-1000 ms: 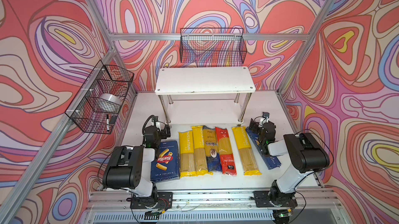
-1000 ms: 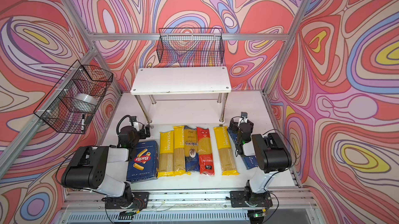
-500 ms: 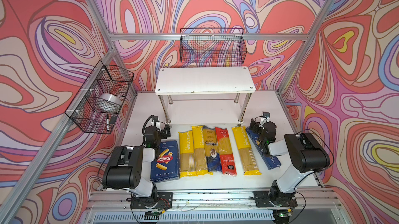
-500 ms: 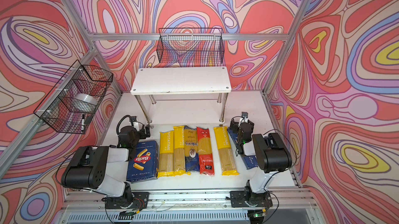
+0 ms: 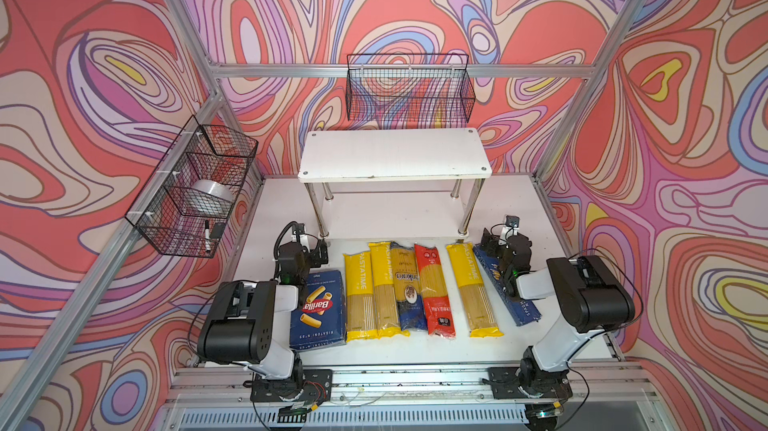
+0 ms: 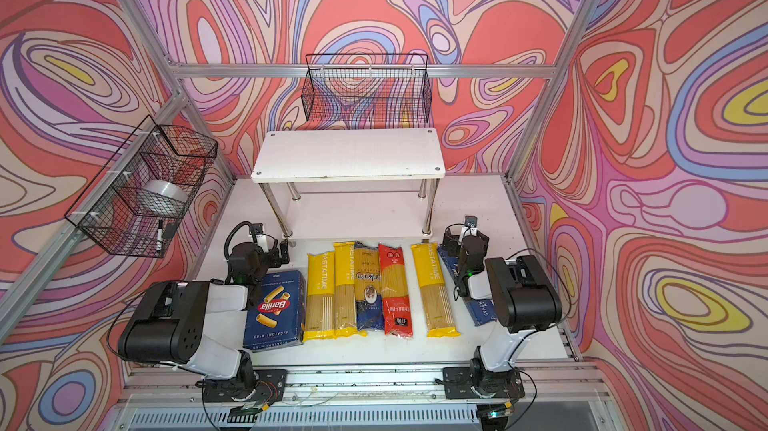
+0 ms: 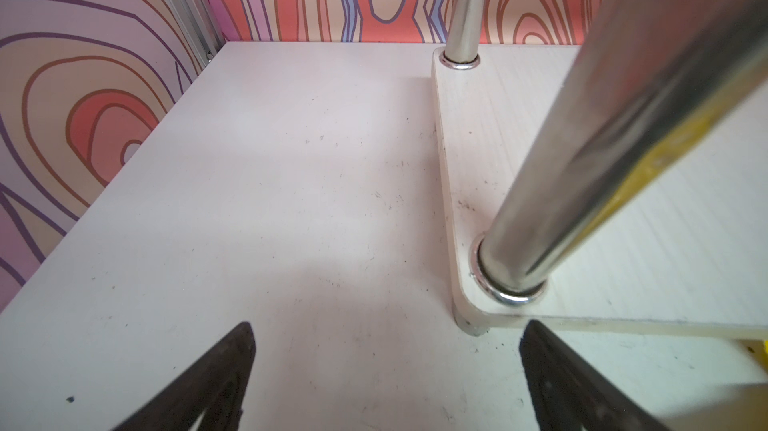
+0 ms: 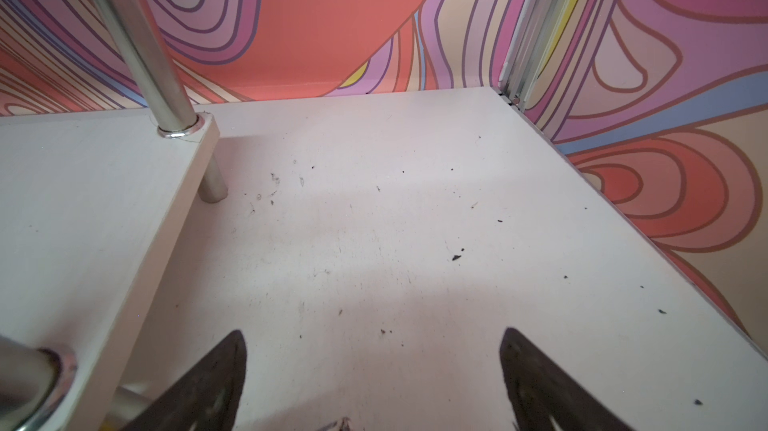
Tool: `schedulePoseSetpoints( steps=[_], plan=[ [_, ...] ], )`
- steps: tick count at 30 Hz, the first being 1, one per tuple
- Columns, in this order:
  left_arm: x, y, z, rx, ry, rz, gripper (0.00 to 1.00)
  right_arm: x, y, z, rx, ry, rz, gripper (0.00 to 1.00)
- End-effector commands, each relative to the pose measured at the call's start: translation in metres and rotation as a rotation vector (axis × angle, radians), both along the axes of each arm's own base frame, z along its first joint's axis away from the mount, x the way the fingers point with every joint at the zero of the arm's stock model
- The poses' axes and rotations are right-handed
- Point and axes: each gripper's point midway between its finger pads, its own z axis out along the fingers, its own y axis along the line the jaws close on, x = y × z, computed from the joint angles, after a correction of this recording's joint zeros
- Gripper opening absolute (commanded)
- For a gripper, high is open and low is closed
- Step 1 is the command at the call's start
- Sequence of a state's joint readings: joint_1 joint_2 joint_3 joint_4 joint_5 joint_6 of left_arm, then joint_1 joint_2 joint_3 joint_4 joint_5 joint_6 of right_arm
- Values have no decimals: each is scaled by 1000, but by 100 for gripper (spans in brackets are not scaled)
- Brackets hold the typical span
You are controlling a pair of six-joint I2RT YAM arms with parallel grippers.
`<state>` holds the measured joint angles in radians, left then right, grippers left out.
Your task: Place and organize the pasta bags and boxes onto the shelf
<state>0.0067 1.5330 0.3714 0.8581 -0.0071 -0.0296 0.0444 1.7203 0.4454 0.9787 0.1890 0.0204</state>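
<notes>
Pasta boxes and bags all lie flat in a row on the near part of the table. None is held and none is on the shelf. The left gripper has its jaws wide apart over bare table just left of the near-left leg. The right gripper is spread as wide over bare table right of the near-right leg. Both look parked, at the far ends of the row. Just near of the left gripper lies the wide Barilla box, and the right arm hangs over the long narrow box. Between them lie two yellow bags side by side, the dark blue bag, the red bag and a third yellow bag. Their ends point toward the shelf, probably for easy sliding in. Both boards are bare. Compared with a second ago nothing has moved: arms, jaws and packages sit the same.
</notes>
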Motion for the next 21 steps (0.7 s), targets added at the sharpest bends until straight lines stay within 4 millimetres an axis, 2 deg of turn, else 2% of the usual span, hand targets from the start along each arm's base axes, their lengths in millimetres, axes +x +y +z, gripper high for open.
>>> schedulePoseSetpoints(
  steps=[1, 4, 6, 8, 11, 13, 16, 18, 21],
  plan=[
    [4, -4, 6, 3, -25, -23, 100, 4, -1, 10, 2, -29, 2, 98],
    [5, -7, 17, 4, -5, -39, 100, 0, -1, 28, -5, -29, -6, 96],
    [-1, -3, 29, 6, -11, -21, 100, -6, -2, 48, 28, -10, -19, 96],
    [-7, -4, 39, -2, -27, -16, 100, -16, -2, 67, 105, 26, -39, 97],
    [-16, -10, 53, -86, 8, -19, 100, -38, 7, 78, 268, 176, -61, 92],
    [-21, -24, 64, -183, 28, -60, 100, -53, 24, 78, 356, 276, -27, 87],
    [-34, -63, 73, -287, 59, -211, 100, -81, 57, 82, 371, 352, 35, 86],
    [-48, -83, 73, -259, 92, -280, 100, -102, 79, 89, 331, 370, 64, 87],
    [-67, -103, 74, -256, 95, -347, 100, -127, 97, 86, 314, 419, 76, 87]
  ],
)
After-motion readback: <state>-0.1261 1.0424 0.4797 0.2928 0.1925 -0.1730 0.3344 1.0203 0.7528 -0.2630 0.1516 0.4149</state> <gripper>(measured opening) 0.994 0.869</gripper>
